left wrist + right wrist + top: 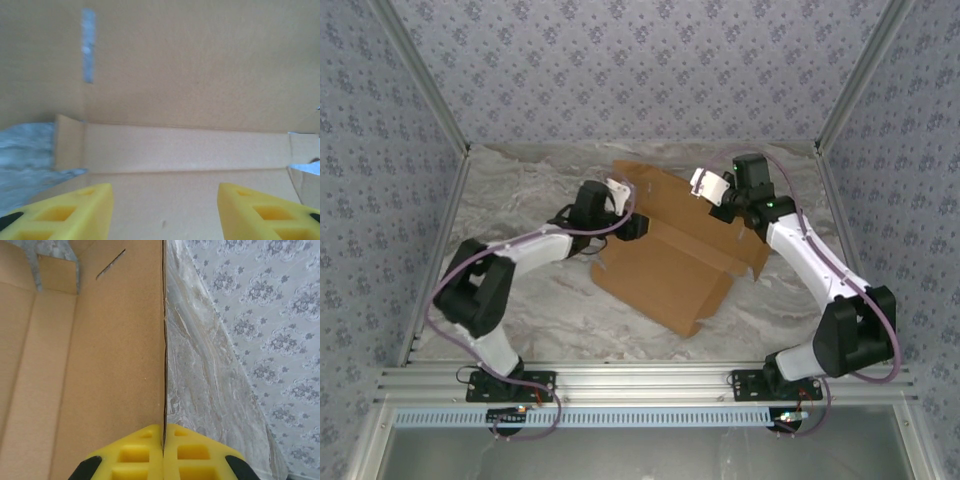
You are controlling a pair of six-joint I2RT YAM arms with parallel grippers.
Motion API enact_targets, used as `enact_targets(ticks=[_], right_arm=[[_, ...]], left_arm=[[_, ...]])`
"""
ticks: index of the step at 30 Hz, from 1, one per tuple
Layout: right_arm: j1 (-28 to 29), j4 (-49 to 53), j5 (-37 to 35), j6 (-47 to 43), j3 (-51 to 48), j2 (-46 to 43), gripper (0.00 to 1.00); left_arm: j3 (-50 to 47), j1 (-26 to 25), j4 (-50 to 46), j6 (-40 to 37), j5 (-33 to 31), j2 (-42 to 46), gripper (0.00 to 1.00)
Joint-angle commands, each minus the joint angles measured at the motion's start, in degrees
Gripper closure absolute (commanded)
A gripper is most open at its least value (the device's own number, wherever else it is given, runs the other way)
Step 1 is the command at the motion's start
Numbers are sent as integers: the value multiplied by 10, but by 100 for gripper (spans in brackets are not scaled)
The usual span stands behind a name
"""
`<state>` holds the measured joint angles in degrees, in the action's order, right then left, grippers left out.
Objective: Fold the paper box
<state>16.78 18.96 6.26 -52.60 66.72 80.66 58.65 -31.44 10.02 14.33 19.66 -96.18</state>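
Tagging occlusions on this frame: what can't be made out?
Left wrist view: whether the open left gripper touches the paper box; fingers cut off by the bottom edge, cardboard blurred.
Right wrist view: how deep the box edge sits in the right gripper; shut fingers hide it.
Top view: both grippers' fingertips, hidden under the wrists.

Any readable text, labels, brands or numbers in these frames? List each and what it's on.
None readable in any view.
paper box: plain tan cardboard, no print, only creases and cut slots.
wallpaper: repeating floral pattern, no lettering.
table: marbled surface, no markings.
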Motion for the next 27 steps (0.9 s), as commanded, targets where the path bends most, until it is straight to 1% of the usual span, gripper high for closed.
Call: enact_targets(ticks=[1, 4, 6, 13, 17, 21, 27], right_arm=[[-7, -12, 48, -54, -7, -23, 100], [-6, -23, 56, -83, -14, -22, 100], [-3, -36, 55, -103, -26, -21, 100], [1, -78, 30, -159, -55, -18, 100], [2, -94, 26, -188, -63, -12, 100], [4, -128, 29, -203, -81, -11, 100], [12, -178, 23, -211, -104, -8, 100]], left_arm=[[-43, 45, -15, -18, -19, 60, 43], [-73, 93, -8, -14, -21, 94, 41], [-77, 123, -9, -12, -22, 101, 40], [-45, 198, -30, -11, -35, 78, 39], [39, 225, -112, -12, -44, 21, 40], [140, 227, -178, -22, -39, -52, 40], [288, 221, -252, -38, 37, -194, 43]])
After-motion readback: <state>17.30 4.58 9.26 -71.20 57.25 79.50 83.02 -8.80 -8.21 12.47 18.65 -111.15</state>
